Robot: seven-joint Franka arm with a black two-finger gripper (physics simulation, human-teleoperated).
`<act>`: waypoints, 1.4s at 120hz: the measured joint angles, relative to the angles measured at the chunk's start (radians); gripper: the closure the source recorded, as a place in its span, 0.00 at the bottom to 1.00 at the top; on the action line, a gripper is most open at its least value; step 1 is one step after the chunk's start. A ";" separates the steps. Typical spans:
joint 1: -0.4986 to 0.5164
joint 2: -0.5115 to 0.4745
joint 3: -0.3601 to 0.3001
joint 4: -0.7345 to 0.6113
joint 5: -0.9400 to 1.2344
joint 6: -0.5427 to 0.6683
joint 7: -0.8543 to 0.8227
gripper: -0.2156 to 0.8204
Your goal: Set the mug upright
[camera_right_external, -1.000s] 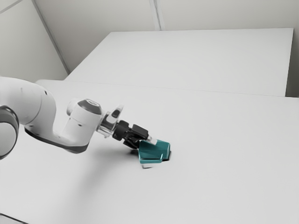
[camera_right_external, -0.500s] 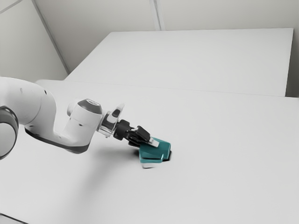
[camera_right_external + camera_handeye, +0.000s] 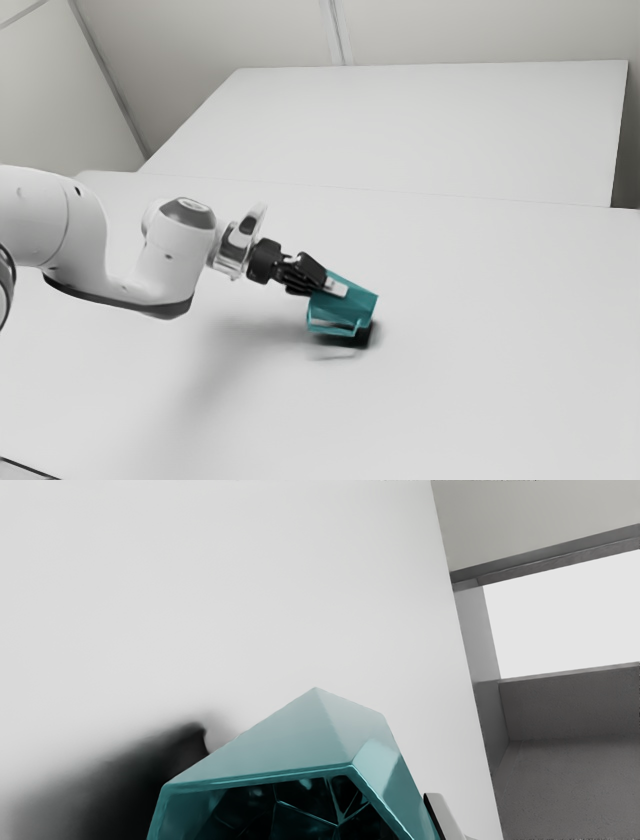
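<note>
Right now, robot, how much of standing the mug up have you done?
Done, it looks like: the grab. My gripper has hold of the teal mug. In hand: the lift, as the mug seems to be off the table, over its dark shadow. Left: it's tilted, so I probably need to turn it upright, set it down and let go.

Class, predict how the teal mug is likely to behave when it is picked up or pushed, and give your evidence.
The mug is probably stiff, since its edges look crisp and straight. Its flat facets suggest it would sooner slide or tip than roll freely. The glossy highlights hint at a smooth, perhaps slightly slippery surface.
</note>
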 joint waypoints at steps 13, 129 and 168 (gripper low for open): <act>-0.020 -0.049 0.001 0.006 0.008 0.029 -0.007 0.95; 0.062 -0.162 -0.131 0.175 1.236 0.211 -0.664 0.96; 0.080 -0.054 -0.123 0.258 1.316 0.198 -0.821 0.96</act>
